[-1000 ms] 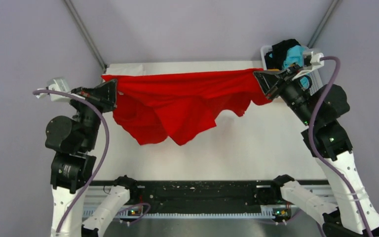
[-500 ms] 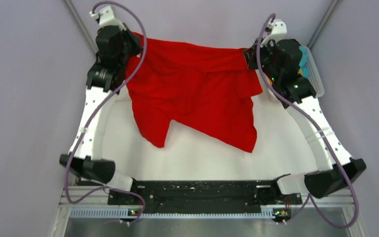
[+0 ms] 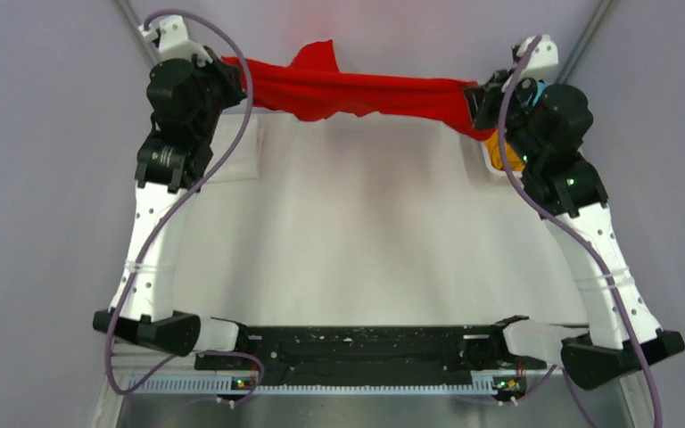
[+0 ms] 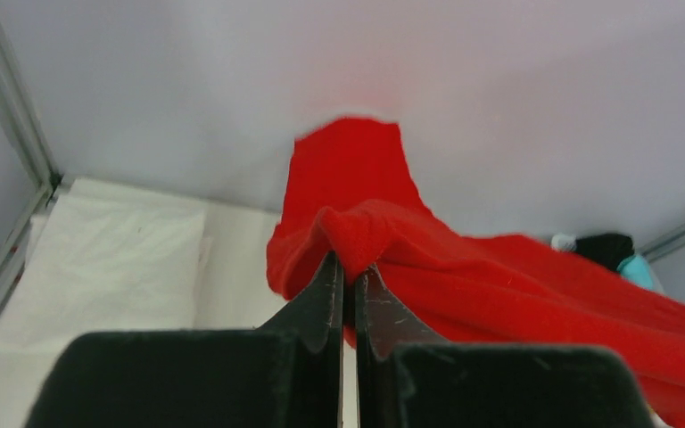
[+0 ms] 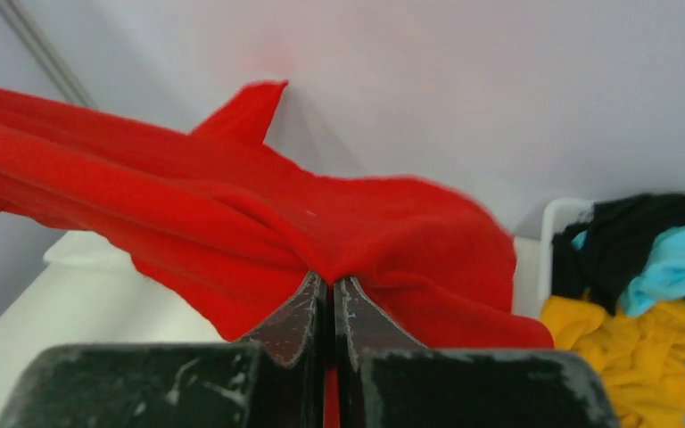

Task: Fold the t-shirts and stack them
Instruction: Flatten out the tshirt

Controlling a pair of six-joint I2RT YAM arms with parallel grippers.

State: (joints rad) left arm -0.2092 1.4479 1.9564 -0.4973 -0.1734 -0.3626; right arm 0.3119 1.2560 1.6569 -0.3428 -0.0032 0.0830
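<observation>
The bright red t-shirt [image 3: 348, 87] hangs stretched in the air at the far end of the table, pulled into a narrow band between my two grippers. My left gripper [image 3: 232, 76] is shut on its left end, seen close in the left wrist view [image 4: 350, 267], where the red cloth [image 4: 499, 285] bunches over the tips. My right gripper [image 3: 474, 96] is shut on its right end, as the right wrist view [image 5: 328, 283] shows, with red cloth [image 5: 187, 214] running off to the left. Yellow [image 5: 642, 348], turquoise [image 5: 678, 259] and black [image 5: 624, 227] shirts lie in a heap at the right.
The white basket [image 5: 548, 223] holding the other shirts stands at the far right corner, behind my right arm [image 3: 553, 143]. A white cloth [image 4: 107, 259] lies flat on the table [image 3: 357, 241] at the far left. Grey walls and frame posts [image 3: 589, 31] close in behind.
Both arms have swung the red shirt back; it hung spread over the table half a second ago and is now bunched high along the far edge.
</observation>
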